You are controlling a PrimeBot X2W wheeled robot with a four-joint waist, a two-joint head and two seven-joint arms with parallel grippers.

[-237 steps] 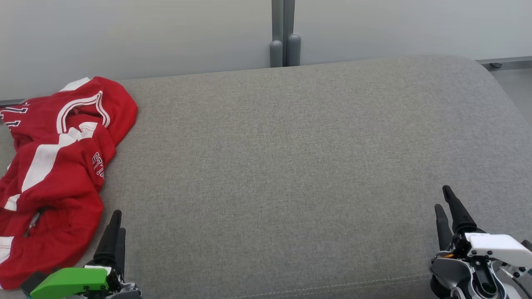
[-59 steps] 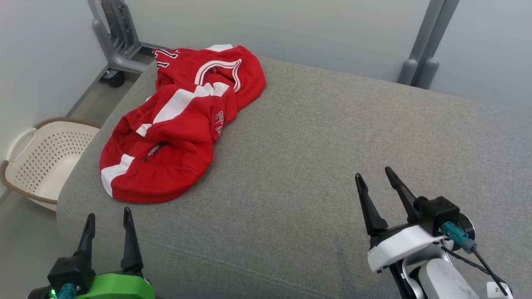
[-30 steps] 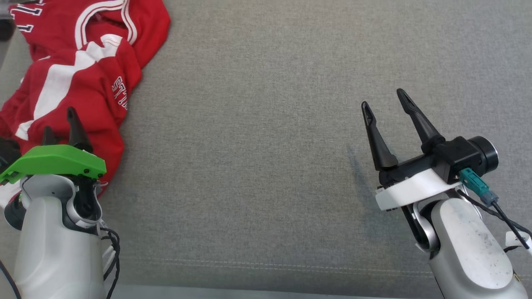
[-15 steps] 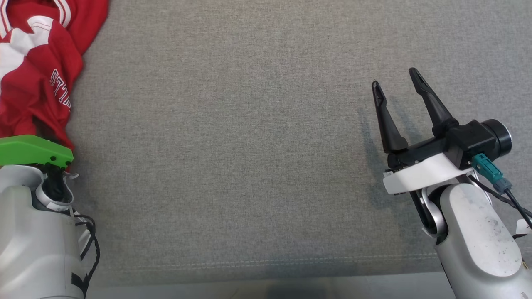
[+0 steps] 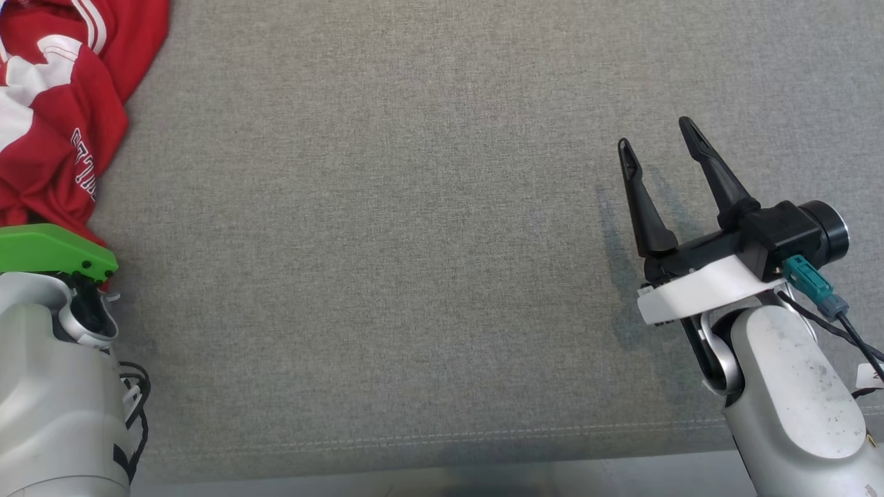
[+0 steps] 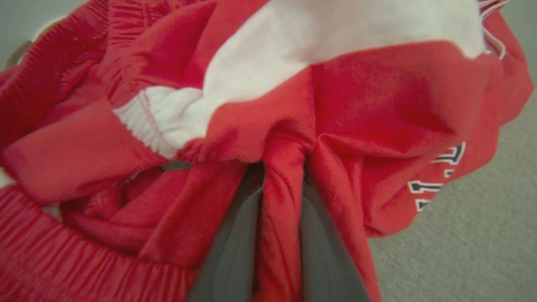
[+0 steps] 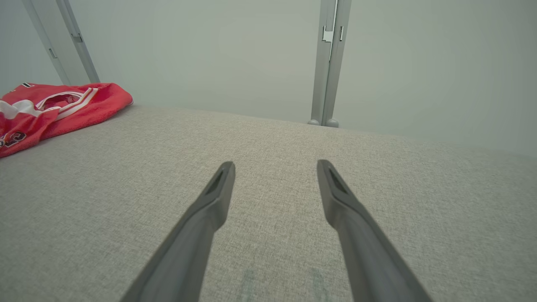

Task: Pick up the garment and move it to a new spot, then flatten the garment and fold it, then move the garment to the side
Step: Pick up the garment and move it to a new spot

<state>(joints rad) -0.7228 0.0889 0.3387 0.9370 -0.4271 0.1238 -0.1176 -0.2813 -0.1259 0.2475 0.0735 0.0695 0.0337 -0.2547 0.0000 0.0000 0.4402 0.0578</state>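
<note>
Grey cushion point(image 5: 387, 241), garment point(image 5: 48, 103) at left
Left gripper point(image 6: 282, 176) pinches one thin fold (right gripper point(image 5: 656, 134) gapes empty); that bite may slip when lifted.

My right gripper point(image 7: 275, 164) hovered, fingers spread, over the grey cushion point(image 7: 377, 188); the red jersey point(image 7: 63, 105) lay at ten o'clock.

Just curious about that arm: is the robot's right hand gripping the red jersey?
No, the right hand is open over the grey cushion, apart from the red jersey.
</note>
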